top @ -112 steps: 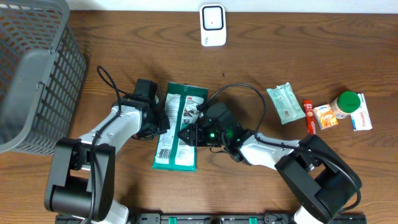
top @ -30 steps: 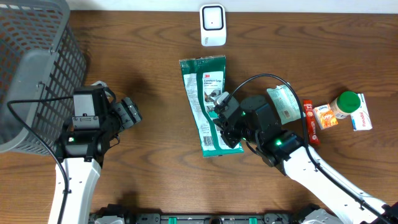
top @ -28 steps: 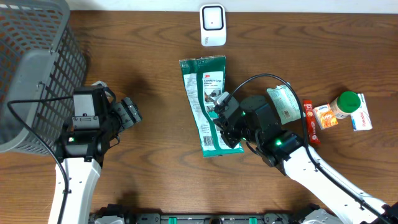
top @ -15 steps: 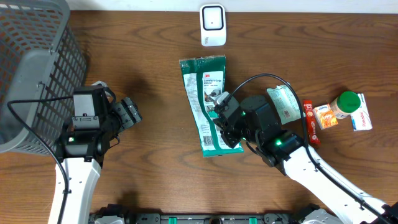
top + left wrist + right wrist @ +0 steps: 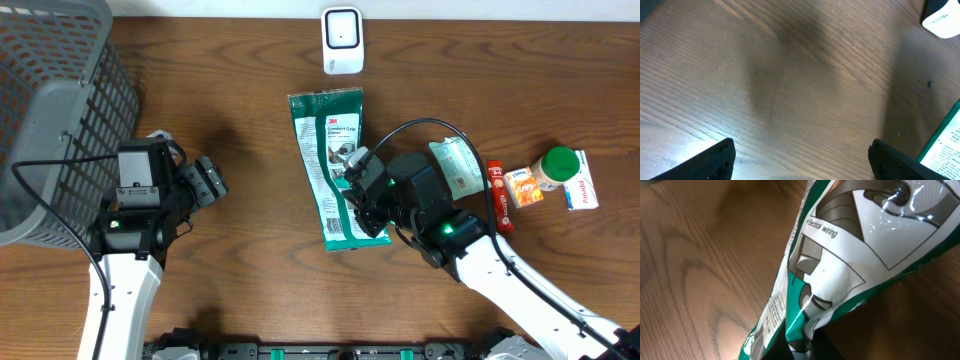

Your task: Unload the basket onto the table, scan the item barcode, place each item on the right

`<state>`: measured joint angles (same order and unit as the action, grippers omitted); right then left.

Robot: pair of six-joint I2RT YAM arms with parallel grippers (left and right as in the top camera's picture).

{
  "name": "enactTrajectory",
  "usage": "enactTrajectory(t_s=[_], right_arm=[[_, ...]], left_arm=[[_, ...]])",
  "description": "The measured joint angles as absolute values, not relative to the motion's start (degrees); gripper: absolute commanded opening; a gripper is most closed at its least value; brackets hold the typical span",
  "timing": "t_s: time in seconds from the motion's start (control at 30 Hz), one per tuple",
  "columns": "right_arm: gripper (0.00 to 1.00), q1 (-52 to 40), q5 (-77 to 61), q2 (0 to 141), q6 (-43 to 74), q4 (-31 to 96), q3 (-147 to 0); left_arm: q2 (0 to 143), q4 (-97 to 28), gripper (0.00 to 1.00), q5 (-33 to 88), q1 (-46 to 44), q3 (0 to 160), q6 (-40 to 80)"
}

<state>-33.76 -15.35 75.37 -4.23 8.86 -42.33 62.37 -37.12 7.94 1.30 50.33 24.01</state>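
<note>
— Any change over the last second?
— None. Earlier the packet lay between both arms; now the right gripper pinches it near the scanner.
— Left gripper?
— Pulled back beside the basket, jaws wide, empty.

Left gripper: black two-finger, jaws spread wide, empty.
Right gripper: black, angled leftward, pinched tight on green plastic packet.
</note>
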Motion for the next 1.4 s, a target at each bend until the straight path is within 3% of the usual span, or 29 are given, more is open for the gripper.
enactTrajectory(t_s=[0.57, 0.8, 1.0, 1.4], right_arm=[[0.01, -33.71, -15.40, 75.37, -2.83, 10.59, -42.52], [0.01, -33.61, -15.35, 75.53, -5.08, 27.97, -50.96], [0.01, -33.61, -13.89, 75.68, -11.35, 48.34, -68.12], [0.01, -33.56, -3.51, 81.47, -17.30, 70.04, -100.01]], left_arm=[[62.37, -37.12, 0.87, 7.53, 1.30, 50.33, 23.99], [62.39, -37.12, 0.87, 7.51, 1.30, 50.33, 23.99], [62.48, -37.21, 0.87, 7.53, 1.30, 50.33, 23.99], [62.52, -37.10, 0.87, 7.51, 1.30, 50.33, 23.99]])
